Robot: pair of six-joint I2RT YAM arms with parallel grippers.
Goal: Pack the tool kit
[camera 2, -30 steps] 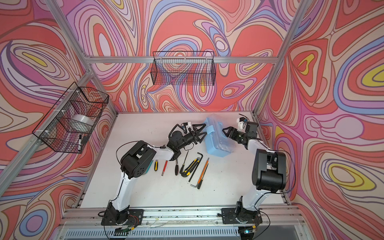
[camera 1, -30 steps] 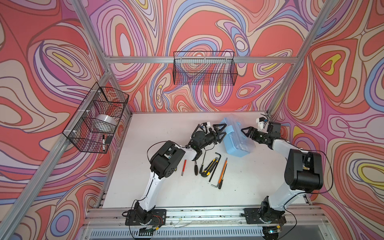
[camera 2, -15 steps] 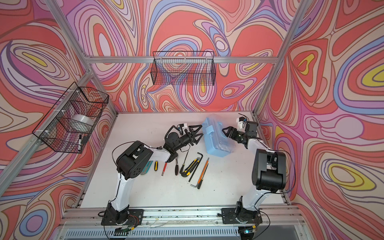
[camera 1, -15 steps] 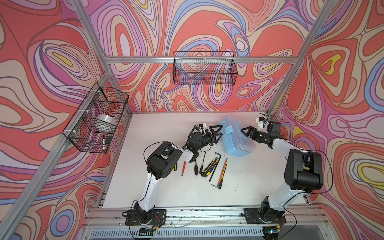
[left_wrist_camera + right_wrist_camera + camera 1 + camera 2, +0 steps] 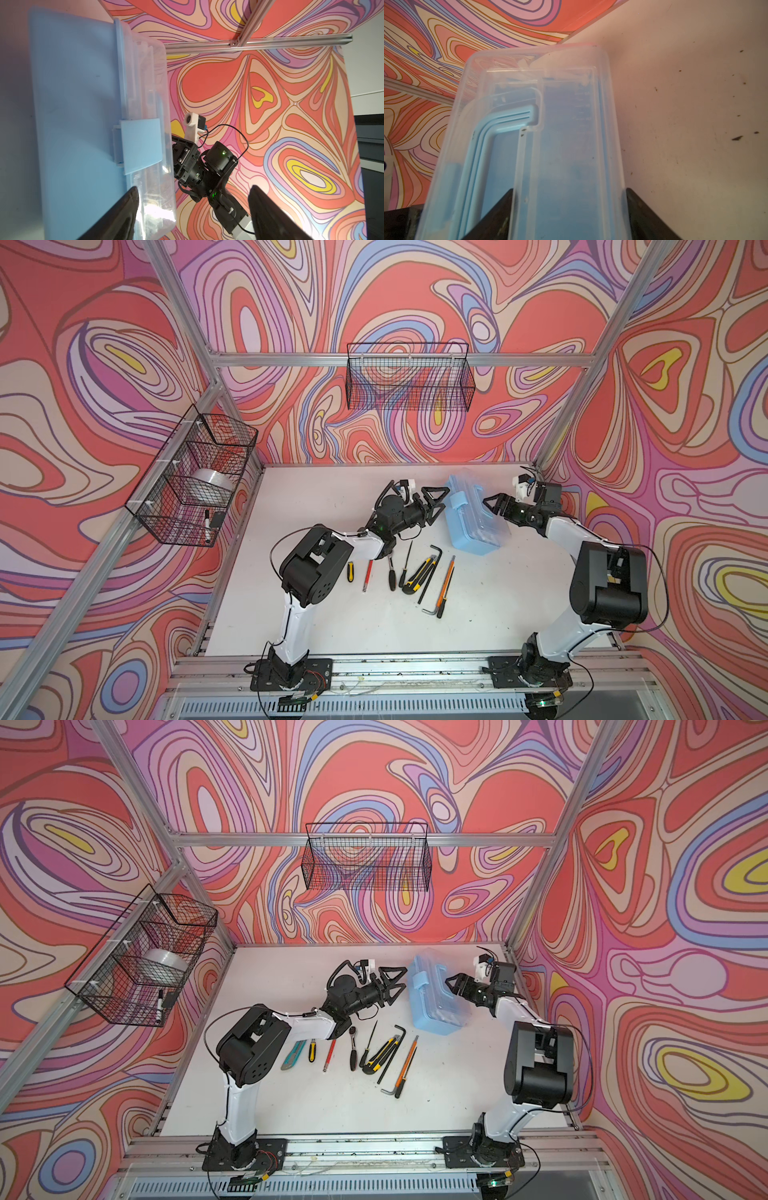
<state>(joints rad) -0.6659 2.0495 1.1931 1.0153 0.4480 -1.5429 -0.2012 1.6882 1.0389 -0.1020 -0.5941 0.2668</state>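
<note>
The tool kit's case (image 5: 478, 522) is a rectangular box with a light-blue base and a clear lid (image 5: 566, 145). A blue U-shaped handle (image 5: 500, 122) lies folded flat in a recess of the lid. A blue latch flap (image 5: 141, 143) crosses the seam on one long side. The case sits lid-up on the white bench (image 5: 332, 622), and in both top views its long axis runs from the back wall toward the arm bases, with the near end swung a little toward the right arm. The latch side faces the left tool (image 5: 436, 504), which hovers just beside the case with its jaws wide apart and nothing between them. The right tool (image 5: 496, 506) is at the opposite long side, jaws also apart over the lid's edge; I cannot tell whether they touch it. A moulded scale of ticks (image 5: 581, 104) runs along the lid, with figures too faint to read. The loose hand tools lie in a row on the bench, on the base side of the case and mostly toward the left arm, most of them slanted the other way from its long axis: a teal cutter (image 5: 291, 1054), a small yellow-and-black screwdriver (image 5: 311, 1050), a red screwdriver (image 5: 329, 1054), a ratchet (image 5: 353, 1048), a thin black driver (image 5: 371, 1038), a yellow-and-black utility knife (image 5: 380, 1056), an orange-handled tool (image 5: 407, 1060) and a hex key (image 5: 388, 1091).
</note>
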